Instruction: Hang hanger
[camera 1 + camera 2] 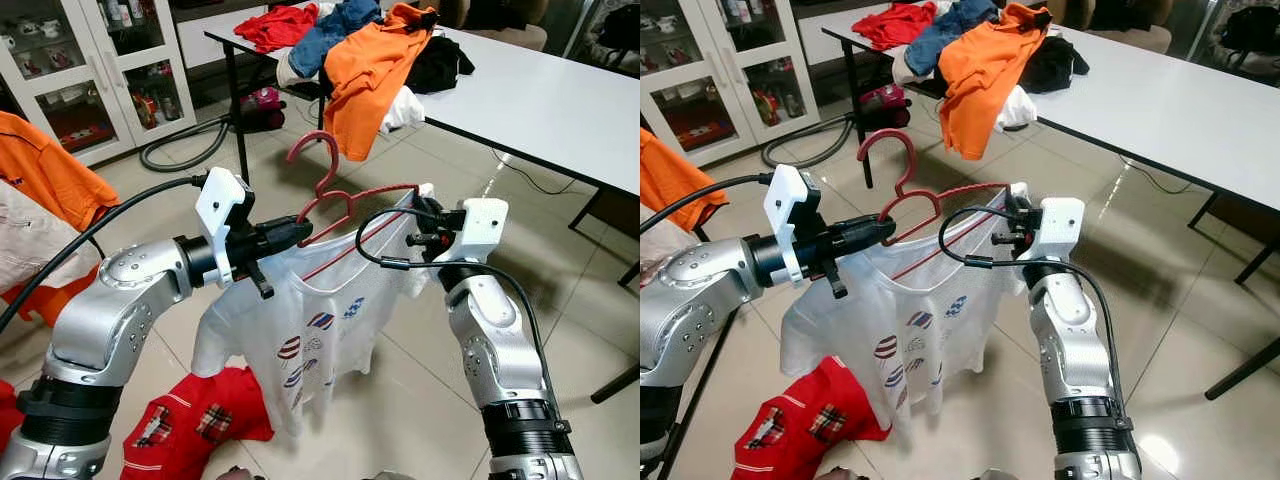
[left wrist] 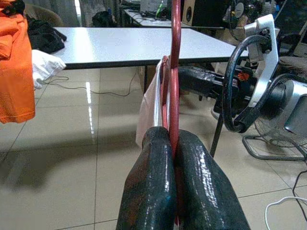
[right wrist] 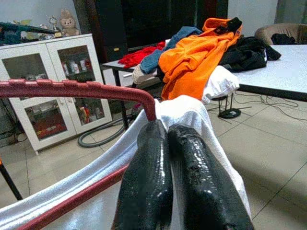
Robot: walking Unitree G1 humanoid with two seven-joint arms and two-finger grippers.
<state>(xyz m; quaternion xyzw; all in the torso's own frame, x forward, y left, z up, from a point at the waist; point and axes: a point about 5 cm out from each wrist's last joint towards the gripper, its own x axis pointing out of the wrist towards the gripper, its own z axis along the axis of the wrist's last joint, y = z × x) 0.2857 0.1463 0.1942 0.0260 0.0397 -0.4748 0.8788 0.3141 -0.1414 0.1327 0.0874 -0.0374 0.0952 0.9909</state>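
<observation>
Both end effectors, left (image 1: 300,232) and right (image 1: 418,212), were clenched on the red hanger (image 1: 345,205); worktop edge (image 1: 520,150) at 1 o'clock, well apart.

Glossy tiled floor (image 1: 420,400), white table (image 1: 560,100), glass-fronted cabinet (image 1: 90,70) behind.
</observation>
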